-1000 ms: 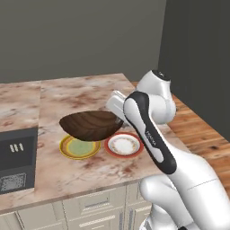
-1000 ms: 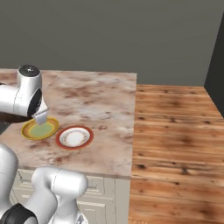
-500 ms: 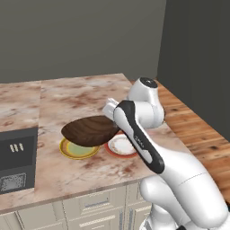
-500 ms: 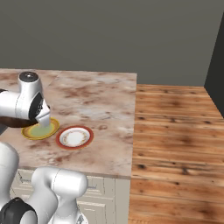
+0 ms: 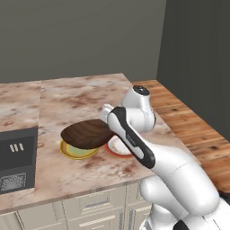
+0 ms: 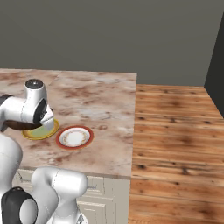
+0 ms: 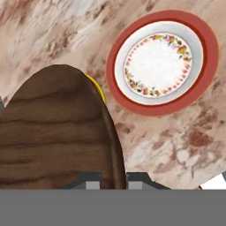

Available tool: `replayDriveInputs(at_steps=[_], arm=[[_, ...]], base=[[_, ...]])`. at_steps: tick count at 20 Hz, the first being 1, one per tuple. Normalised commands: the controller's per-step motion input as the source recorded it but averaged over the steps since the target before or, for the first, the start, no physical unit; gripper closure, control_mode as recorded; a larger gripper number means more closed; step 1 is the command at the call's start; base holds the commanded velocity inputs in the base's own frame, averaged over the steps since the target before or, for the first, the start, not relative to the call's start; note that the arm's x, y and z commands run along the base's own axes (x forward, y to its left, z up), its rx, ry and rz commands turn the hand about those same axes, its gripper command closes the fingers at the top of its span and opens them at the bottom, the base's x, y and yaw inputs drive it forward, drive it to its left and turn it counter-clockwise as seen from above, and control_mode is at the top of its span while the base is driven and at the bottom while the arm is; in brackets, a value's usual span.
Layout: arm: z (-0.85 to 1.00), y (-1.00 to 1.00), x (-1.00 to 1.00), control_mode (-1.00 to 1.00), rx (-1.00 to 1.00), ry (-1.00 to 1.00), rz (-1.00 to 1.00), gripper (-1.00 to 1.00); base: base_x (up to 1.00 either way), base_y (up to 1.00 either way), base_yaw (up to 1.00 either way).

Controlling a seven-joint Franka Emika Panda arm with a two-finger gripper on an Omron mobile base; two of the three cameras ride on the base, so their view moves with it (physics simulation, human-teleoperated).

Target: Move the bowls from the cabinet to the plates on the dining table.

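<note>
The marbled table [image 5: 81, 96] carries everything, with a grey sink [image 5: 17, 157] at its left front edge in the left base view and wooden floor [image 6: 179, 144] beyond its right edge. The gripper [image 7: 113, 180] is clamped on the rim of the wooden bowl [image 5: 87, 133], which hangs just above the yellow plate [image 5: 77, 152] near the table's front edge, covering most of it. The red plate [image 7: 162, 62] lies bare just beside the yellow one, toward the table's right edge.
</note>
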Motion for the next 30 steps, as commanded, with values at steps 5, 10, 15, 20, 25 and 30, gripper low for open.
replayDriveInputs(at_steps=[5, 10, 15, 20, 25, 30], arm=[[-0.19, 0.14, 0.3, -1.0, 0.0, 0.0, 0.0, 1.0], [0.0, 0.14, 0.36, -1.0, 0.0, 0.0, 0.0, 1.0], [-0.07, 0.08, 0.39, -1.0, -0.01, 0.0, 0.0, 1.0], [-0.23, 0.09, 0.28, -1.0, -0.01, 0.0, 0.0, 1.0], [-0.38, 0.14, 0.29, -1.0, 0.0, 0.0, 0.0, 1.0], [-0.25, 0.2, 0.25, -1.0, 0.0, 0.0, 0.0, 1.0]], base=[[0.0, 0.0, 0.0], [0.0, 0.0, 0.0], [0.0, 0.0, 0.0], [0.0, 0.0, 0.0], [0.0, 0.0, 0.0], [0.0, 0.0, 0.0]])
